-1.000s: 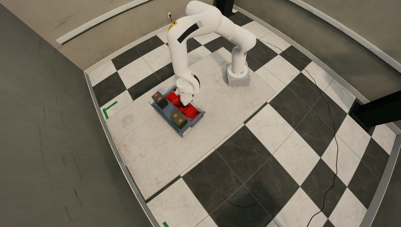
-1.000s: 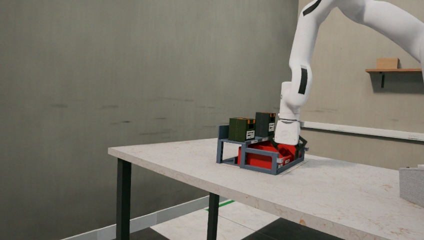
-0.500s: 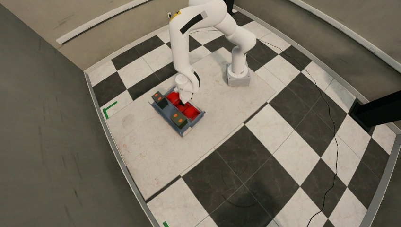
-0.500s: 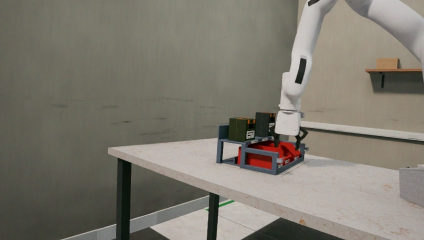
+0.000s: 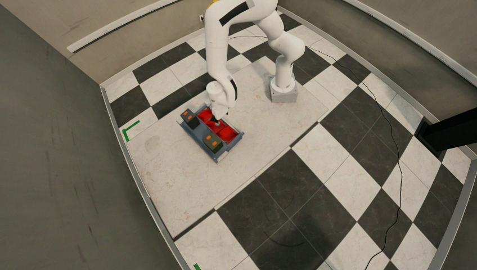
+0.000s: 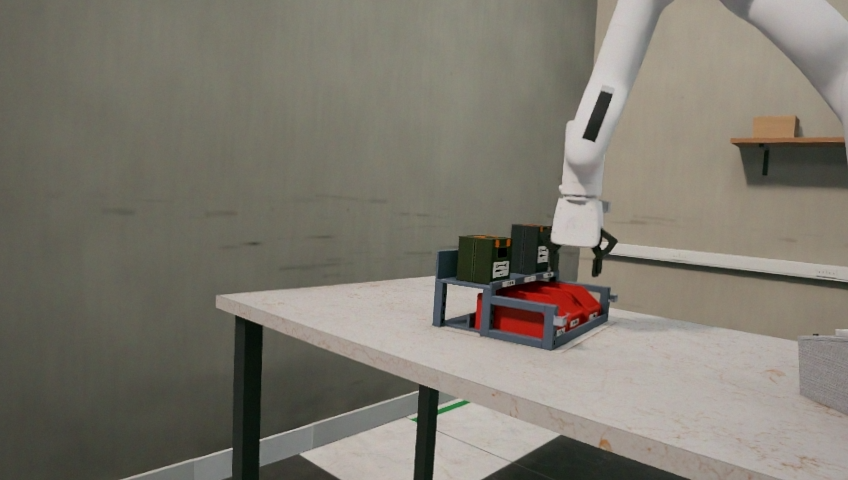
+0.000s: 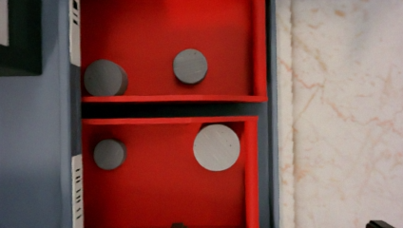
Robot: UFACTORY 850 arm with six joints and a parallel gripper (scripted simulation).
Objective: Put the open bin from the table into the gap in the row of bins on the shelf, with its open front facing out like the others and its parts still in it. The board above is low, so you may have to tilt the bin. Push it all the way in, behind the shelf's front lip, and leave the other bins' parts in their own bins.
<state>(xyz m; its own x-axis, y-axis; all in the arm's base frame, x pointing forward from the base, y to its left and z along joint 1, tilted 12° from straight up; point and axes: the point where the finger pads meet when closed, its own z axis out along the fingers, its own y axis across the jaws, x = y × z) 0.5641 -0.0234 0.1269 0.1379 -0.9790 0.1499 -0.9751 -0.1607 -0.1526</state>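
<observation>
Nearest the tool, the gripper (image 5: 221,117) (image 6: 575,275) (image 7: 278,224) hangs above the row with its fingers spread wide and nothing between them. Below it, the middle red bin (image 5: 214,127) (image 6: 562,300) (image 7: 162,190) sits between the two others; from its place under the gripper, this is probably the task's bin, though nothing marks it as such. Its two round parts, a large pale disc (image 5: 217,124) (image 7: 216,147) and a smaller grey disc (image 7: 109,154), lie inside. The neighbouring red bin (image 5: 205,115) (image 6: 586,296) (image 7: 152,33) holds its own two grey discs, just across a narrow dark seam; the red bin at the opposite end (image 5: 228,134) (image 6: 516,320) hides its contents. All three stand in the blue-grey shelf (image 5: 201,135) (image 6: 486,312) (image 7: 28,142), their backs reaching beneath its low board, and no gap for another bin remains. Farther back, the dark green box (image 5: 213,143) (image 6: 483,258) and the dark grey box (image 5: 189,119) (image 6: 523,249) (image 7: 21,43) stand upright on that board. Around the shelf spreads the pale tabletop (image 5: 268,133) (image 6: 357,321) (image 7: 342,142), with no loose bin in sight on it. The insertion and release therefore look done; the middle bin appears level and behind the front lip (image 6: 580,334) (image 7: 272,142), but full depth cannot be confirmed. What likely remains is backing the arm away, plus a light push should the bin prove short of home.

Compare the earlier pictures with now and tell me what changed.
The jaws have risen from among the red bins and stand open above them. Bins, shelf and the dark boxes on top look unmoved.
</observation>
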